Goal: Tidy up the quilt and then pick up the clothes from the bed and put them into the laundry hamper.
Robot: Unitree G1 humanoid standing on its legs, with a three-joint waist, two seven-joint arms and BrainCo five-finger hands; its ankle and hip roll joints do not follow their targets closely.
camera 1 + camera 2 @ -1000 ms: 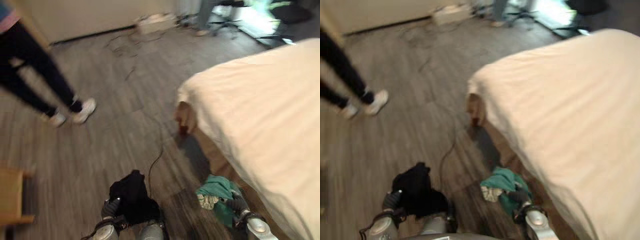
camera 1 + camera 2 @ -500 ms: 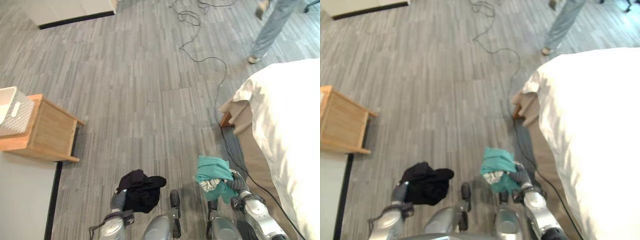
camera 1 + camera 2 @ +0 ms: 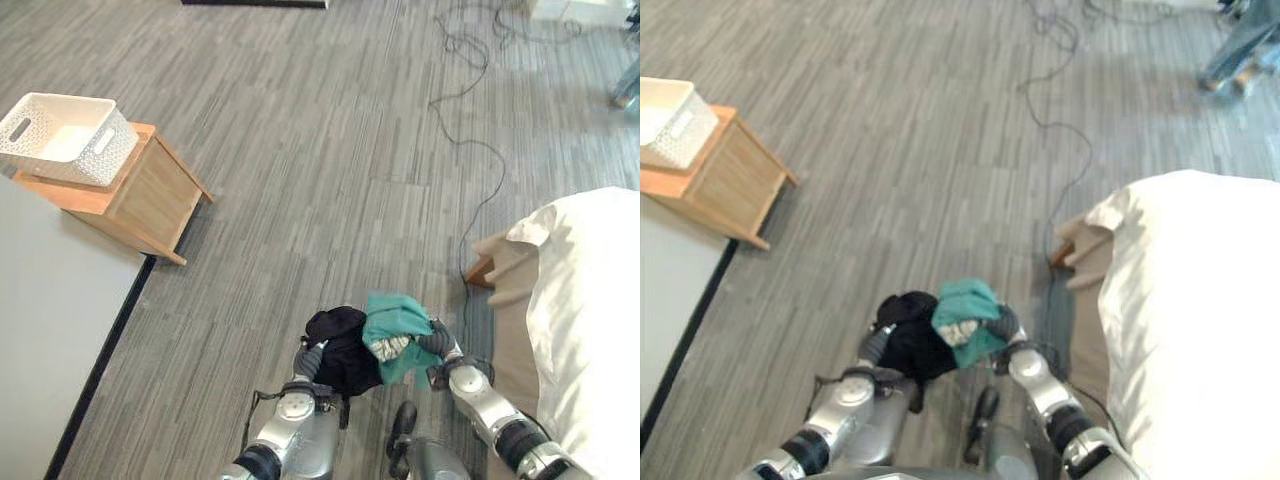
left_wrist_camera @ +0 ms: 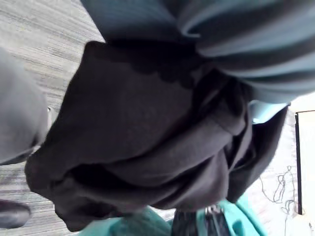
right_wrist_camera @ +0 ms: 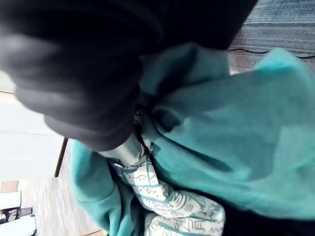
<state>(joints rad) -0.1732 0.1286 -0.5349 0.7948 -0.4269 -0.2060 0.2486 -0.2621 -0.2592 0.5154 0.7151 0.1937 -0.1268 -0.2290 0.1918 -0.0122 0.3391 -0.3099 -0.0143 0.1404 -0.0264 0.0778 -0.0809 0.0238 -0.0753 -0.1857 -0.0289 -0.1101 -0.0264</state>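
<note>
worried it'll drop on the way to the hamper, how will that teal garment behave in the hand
Probably floppy: the teal garment sits bunched and folded over the right hand, with no shape of its own. Likely light, since it rides high without sagging far. A loose fold could slip or catch on the black garment pressed against it.

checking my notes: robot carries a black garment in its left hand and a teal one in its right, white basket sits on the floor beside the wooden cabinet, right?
Not quite. The white basket sits on top of the wooden cabinet, not on the floor, as the left eye view shows. The rest holds: the black garment is at the left hand and the teal garment at the right hand.
</note>
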